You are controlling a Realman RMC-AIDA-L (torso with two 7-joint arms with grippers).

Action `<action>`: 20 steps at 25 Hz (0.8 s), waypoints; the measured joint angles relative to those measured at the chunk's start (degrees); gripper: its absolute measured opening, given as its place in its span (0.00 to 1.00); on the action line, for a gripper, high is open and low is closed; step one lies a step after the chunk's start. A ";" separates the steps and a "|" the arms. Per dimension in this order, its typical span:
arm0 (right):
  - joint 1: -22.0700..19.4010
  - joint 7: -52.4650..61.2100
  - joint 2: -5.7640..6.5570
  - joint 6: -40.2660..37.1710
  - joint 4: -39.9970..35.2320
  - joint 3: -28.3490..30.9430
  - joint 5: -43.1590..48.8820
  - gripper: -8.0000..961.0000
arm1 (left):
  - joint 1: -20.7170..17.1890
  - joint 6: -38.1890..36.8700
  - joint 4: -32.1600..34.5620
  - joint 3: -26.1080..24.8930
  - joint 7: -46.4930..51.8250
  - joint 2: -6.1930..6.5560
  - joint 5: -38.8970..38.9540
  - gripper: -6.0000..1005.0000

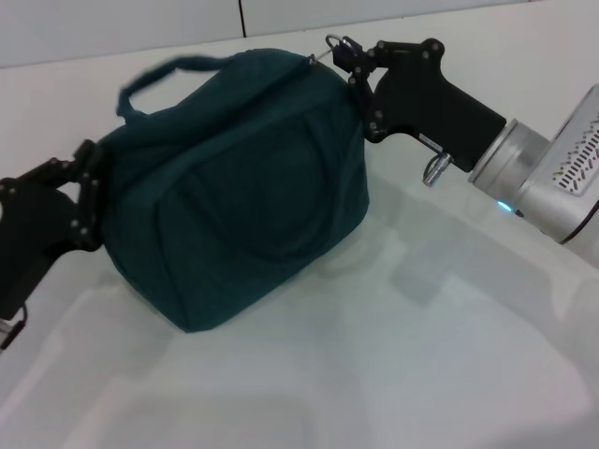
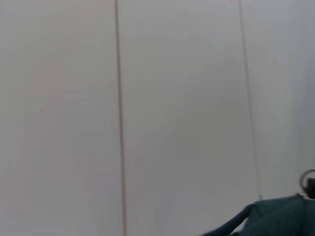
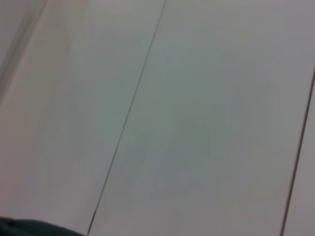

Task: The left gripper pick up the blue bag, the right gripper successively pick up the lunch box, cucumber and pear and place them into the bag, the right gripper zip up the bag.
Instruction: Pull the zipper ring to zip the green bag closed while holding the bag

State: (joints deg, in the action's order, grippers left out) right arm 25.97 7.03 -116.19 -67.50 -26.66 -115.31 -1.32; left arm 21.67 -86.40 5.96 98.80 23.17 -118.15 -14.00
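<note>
The blue bag (image 1: 234,178) stands on the white table (image 1: 421,374), dark teal, with its top closed and its handle (image 1: 164,75) arching at the back left. My left gripper (image 1: 92,195) is pressed against the bag's left end and grips the fabric there. Coming in from the upper right, my right gripper (image 1: 344,54) is shut on the metal zipper pull (image 1: 334,43) at the bag's top right corner. The lunch box, cucumber and pear are hidden. A corner of the bag (image 2: 283,216) shows in the left wrist view, and a sliver of the bag (image 3: 29,229) in the right wrist view.
A pale panelled wall (image 1: 112,28) with a dark seam (image 1: 240,17) rises behind the table. Both wrist views show mostly wall panels (image 2: 172,98) (image 3: 211,123).
</note>
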 joint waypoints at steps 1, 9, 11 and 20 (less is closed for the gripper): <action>-0.22 0.00 0.00 0.27 0.02 0.02 0.00 0.07 | -0.02 -0.03 -0.08 0.00 0.06 0.08 0.16 0.06; -0.54 1.88 0.02 1.67 1.80 0.32 -0.26 0.08 | -0.07 -0.67 -0.09 -0.07 0.78 0.92 0.89 0.06; -0.44 2.71 0.02 1.69 1.97 0.31 -0.25 0.08 | -0.07 -0.67 -0.09 -0.07 0.78 0.92 0.89 0.06; -0.13 4.24 0.00 1.35 1.68 -0.13 0.10 0.08 | 0.26 -5.40 5.65 -4.75 0.71 -1.15 1.33 0.10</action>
State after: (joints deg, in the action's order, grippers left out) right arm 25.84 11.27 -116.19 -66.14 -24.99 -115.44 -1.22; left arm 21.94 -91.80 11.61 94.05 23.88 -119.30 -12.67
